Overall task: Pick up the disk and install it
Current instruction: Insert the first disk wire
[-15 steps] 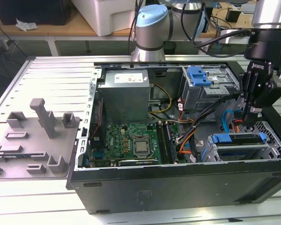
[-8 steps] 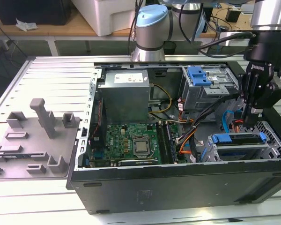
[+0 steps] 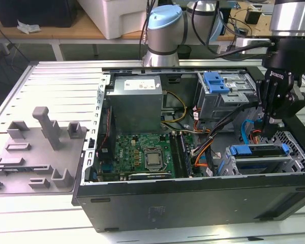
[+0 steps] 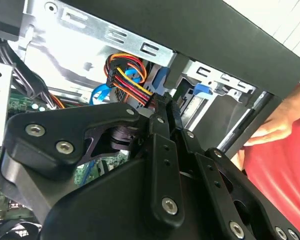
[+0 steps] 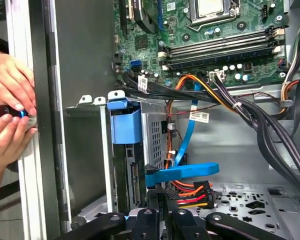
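The disk (image 3: 257, 163) sits in the lower drive cage at the front right corner of the open computer case, its blue rail (image 3: 258, 150) lying along the top. In the first wrist view the disk (image 5: 132, 175) stands on edge in the cage below the blue rail tab (image 5: 125, 125). A blue data cable (image 5: 182, 172) and a red-orange-yellow power plug (image 5: 190, 192) lie at its connector end. My gripper (image 3: 271, 127) hangs just above that cage. Its fingertips (image 5: 157, 200) are nearly closed beside the plugs, and seem to have something thin between them. In the second wrist view my gripper (image 4: 165, 102) points at the same wire bundle.
A grey power supply (image 3: 137, 104), the motherboard (image 3: 150, 155) and an upper drive cage with a blue bracket (image 3: 216, 81) fill the case. Black cable bundles (image 5: 250, 120) cross near the gripper. A person's hands (image 5: 10, 100) hold a small device outside the case. A grey fixture (image 3: 40, 147) lies at the exterior view's left.
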### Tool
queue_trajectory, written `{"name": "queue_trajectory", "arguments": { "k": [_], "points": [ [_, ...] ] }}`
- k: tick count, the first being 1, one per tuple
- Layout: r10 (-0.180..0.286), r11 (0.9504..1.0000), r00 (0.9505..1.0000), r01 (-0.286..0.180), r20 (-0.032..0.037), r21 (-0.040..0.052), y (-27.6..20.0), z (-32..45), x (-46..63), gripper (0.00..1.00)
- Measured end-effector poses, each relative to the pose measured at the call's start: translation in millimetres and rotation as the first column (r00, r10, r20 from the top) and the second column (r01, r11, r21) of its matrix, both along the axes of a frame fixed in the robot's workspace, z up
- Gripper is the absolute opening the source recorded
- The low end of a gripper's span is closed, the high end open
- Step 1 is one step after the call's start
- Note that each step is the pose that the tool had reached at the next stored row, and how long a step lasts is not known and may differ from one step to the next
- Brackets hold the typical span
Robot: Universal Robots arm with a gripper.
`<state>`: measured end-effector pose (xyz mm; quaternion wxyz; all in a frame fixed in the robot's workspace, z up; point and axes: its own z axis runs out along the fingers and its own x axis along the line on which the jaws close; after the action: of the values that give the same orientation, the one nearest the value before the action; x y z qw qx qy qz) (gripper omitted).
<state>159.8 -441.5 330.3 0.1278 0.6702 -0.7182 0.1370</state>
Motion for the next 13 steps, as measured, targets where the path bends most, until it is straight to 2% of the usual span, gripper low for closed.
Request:
{"name": "queue_trajectory", "arguments": {
  "k": [2, 10, 11, 13],
  "points": [
    [0.003, 0.9999, 1.0000, -0.004, 0.0039, 0.0143, -1.8, 0.0, -1.2, 0.17],
    [0.014, 0.9987, 0.9998, -0.015, 0.0158, 0.0496, -8.7, 0.0, -7.8, 0.17],
    [0.015, 0.9985, 0.9997, -0.016, 0.0169, 0.0532, -9.7, 0.0, -8.5, 0.17],
    [0.015, 0.9985, 0.9997, -0.016, 0.0169, 0.0532, -9.7, 0.0, -8.5, 0.17]
  ]
}}
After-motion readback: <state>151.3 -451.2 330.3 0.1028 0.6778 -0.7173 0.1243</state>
